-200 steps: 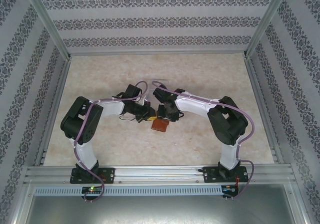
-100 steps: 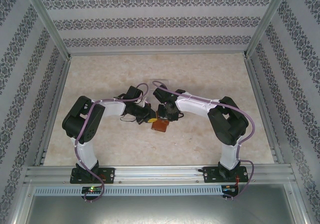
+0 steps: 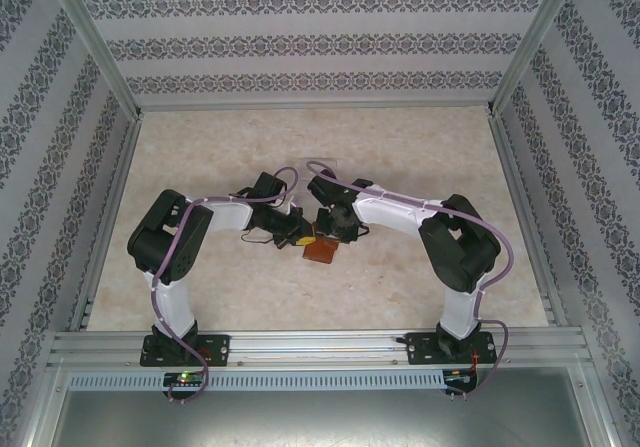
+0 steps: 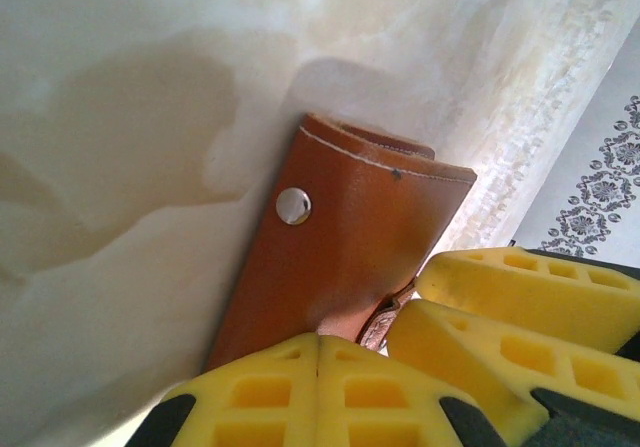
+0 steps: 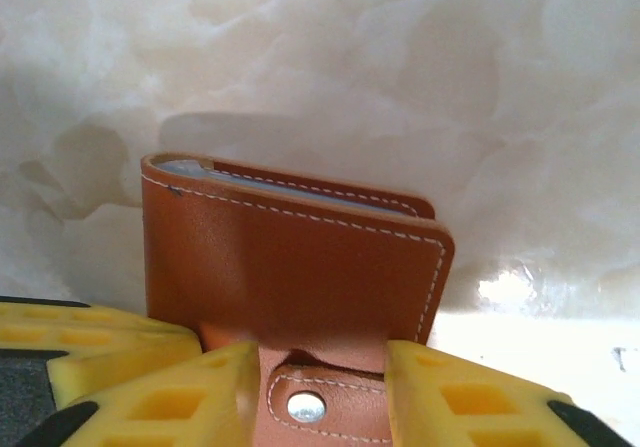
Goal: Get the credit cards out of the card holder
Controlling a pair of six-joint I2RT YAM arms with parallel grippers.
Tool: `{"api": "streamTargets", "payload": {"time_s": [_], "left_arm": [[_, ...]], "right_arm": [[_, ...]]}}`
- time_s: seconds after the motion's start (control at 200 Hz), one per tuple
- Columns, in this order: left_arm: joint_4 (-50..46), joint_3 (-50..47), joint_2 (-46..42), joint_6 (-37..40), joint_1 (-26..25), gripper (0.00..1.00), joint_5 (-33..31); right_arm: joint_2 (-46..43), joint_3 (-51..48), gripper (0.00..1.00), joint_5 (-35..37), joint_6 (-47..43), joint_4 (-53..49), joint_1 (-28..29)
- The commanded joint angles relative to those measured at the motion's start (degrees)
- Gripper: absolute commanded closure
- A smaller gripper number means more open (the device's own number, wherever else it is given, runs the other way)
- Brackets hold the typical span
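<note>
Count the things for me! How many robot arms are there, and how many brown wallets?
Robot arms: 2, the left arm and the right arm
Brown card holder: 1
Total: 3

A cream, marble-patterned table (image 3: 200, 147) is enclosed on three sides by white walls (image 3: 320, 37) printed with dark floral bands. Aluminium posts (image 3: 97, 52) are set at the back corners, and a rail (image 3: 320, 347) is fixed along the near edge. The scene is evenly lit.
</note>
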Motion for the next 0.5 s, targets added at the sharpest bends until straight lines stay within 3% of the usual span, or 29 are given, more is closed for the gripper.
{"api": "streamTargets", "payload": {"time_s": [0.0, 0.495], "left_arm": [[-4.40, -0.99, 3.93, 0.57, -0.61, 1.00, -5.03], [-5.30, -1.85, 4.01, 0.84, -0.57, 1.00, -5.37]], "right_arm": [[-1.46, -0.73, 0.57, -0.08, 0.78, -2.09, 1.19], [2.05, -4.35, 0.55, -2.92, 3.25, 3.20, 1.05]]}}
